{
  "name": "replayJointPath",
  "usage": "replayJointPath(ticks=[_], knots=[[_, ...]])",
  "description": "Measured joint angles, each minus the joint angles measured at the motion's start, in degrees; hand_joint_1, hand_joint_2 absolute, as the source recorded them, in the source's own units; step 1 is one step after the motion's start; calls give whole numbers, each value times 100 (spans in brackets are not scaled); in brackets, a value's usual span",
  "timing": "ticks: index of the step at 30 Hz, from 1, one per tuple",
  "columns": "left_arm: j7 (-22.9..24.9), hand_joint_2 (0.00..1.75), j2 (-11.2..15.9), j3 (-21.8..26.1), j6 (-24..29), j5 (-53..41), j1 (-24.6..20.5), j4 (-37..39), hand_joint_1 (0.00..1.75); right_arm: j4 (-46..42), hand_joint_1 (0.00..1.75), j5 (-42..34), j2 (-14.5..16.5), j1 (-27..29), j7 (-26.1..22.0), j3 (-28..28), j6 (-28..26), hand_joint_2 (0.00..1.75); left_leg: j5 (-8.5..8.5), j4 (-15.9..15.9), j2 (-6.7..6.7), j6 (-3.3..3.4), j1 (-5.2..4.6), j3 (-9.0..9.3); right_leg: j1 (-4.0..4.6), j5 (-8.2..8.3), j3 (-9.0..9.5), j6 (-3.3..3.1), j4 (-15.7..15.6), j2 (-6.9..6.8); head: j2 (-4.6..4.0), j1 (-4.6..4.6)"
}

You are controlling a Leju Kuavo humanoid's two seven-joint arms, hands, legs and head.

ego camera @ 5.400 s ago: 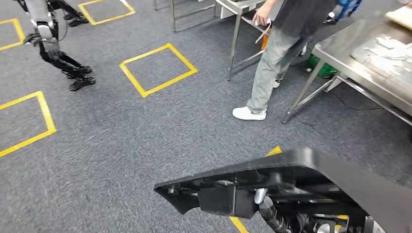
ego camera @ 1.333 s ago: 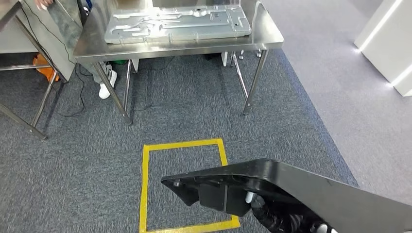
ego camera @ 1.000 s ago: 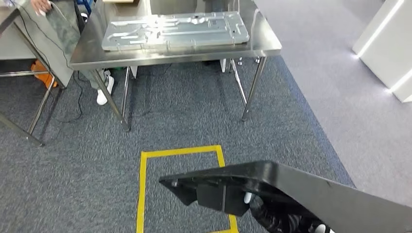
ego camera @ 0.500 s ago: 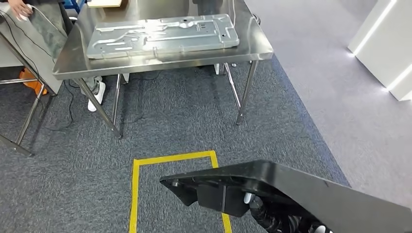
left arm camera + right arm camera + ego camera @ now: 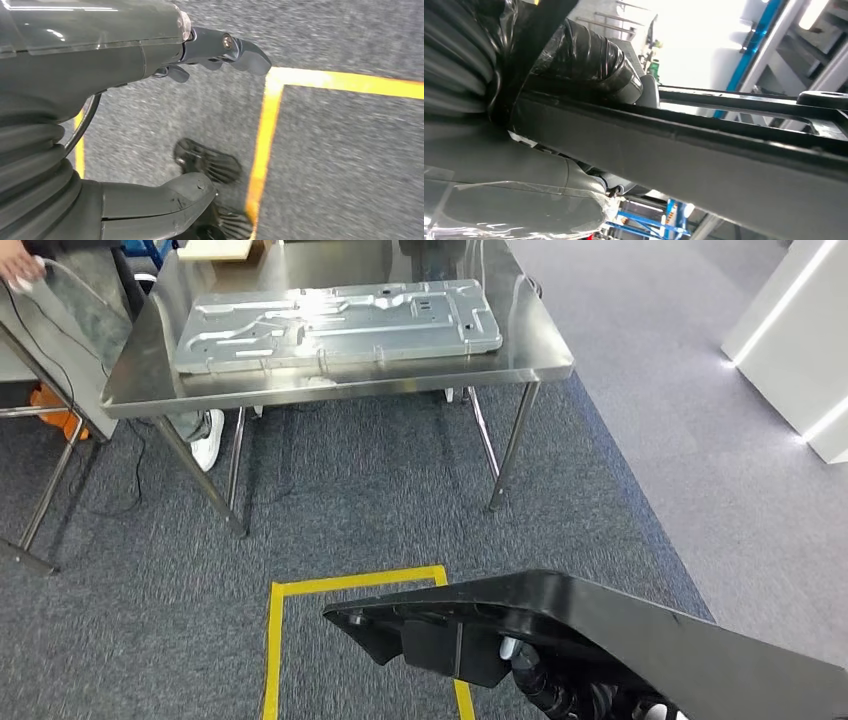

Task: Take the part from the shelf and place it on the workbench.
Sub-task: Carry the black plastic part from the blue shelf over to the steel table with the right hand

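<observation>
The steel desk [image 5: 540, 352] is standing ahead across the carpet, well apart from the robot, already carrying a large silver stamped panel [image 5: 340, 322]. A yellow floor square [image 5: 352, 583] is lying between the two. The black part [image 5: 620, 640] is riding low in the head view, off the shelf, so the pick looks done; the approach and the set-down are still remaining. The right hand [image 5: 589, 65] is gripping it, dark fingers [image 5: 594, 60] wrapping its edge. The left hand [image 5: 165, 55] is hanging over the floor, fingers [image 5: 235, 47] apart, holding nothing.
</observation>
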Motion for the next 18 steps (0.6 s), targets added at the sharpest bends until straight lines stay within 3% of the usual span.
replayJointPath(ticks=[1,3,5,7,9,10,11,12,14,16,18], knots=[[-8,175,-1,0,-3,1,-4,0,0,0,173,7,1,2,0,3,0,175,-34,-51,0,-42,-2,62,16,69,32,-41,-106,-9,0,1],[-22,175,-2,0,-10,1,-11,0,0,-4,173,25,-2,-1,0,8,1,175,-21,-87,8,-126,-12,162,17,18,132,-136,-167,1,0,0],[-28,175,-3,0,-16,1,-26,0,0,-9,173,34,-2,-8,0,15,0,175,11,170,18,-177,-6,133,-7,1,278,-215,-232,7,0,-2],[-29,175,-6,0,-19,1,-48,0,0,-10,173,39,2,-15,1,22,-3,175,-116,826,25,-202,8,-235,-6,-69,421,-273,-272,2,0,-1],[-30,175,-9,0,-21,1,-40,0,0,-10,173,43,2,-16,2,28,-4,175,-459,1509,24,-214,9,-774,6,-162,519,-299,-291,14,0,-1],[-31,175,-10,1,-21,1,-24,0,0,-10,173,44,1,-14,2,32,-4,175,-615,1659,25,-214,8,-975,11,-214,575,-302,-294,26,0,-2],[-31,175,-10,1,-23,1,-9,0,0,-10,173,45,2,-11,2,36,-4,175,-655,1626,25,-203,8,-1094,17,-273,643,-300,-293,39,0,-2],[-31,175,-11,2,-25,1,1,0,0,-10,173,46,2,-10,2,39,-4,175,-545,1427,25,-181,7,-1134,24,-335,725,-294,-293,47,0,-2],[-31,175,-9,2,-27,1,13,0,0,-9,173,48,3,-12,2,42,-4,175,91,759,20,-117,-12,-1078,43,-465,894,-267,-291,51,0,-2],[-30,175,-7,2,-29,1,27,0,0,-4,173,50,3,-12,5,47,-4,175,551,340,12,-58,-53,-998,56,-581,1006,-206,-301,70,0,-2],[-34,175,-9,2,-32,1,29,0,0,-4,173,52,2,-11,8,54,-5,175,580,260,5,4,-70,-926,59,-607,1061,-128,-248,89,0,-2]])
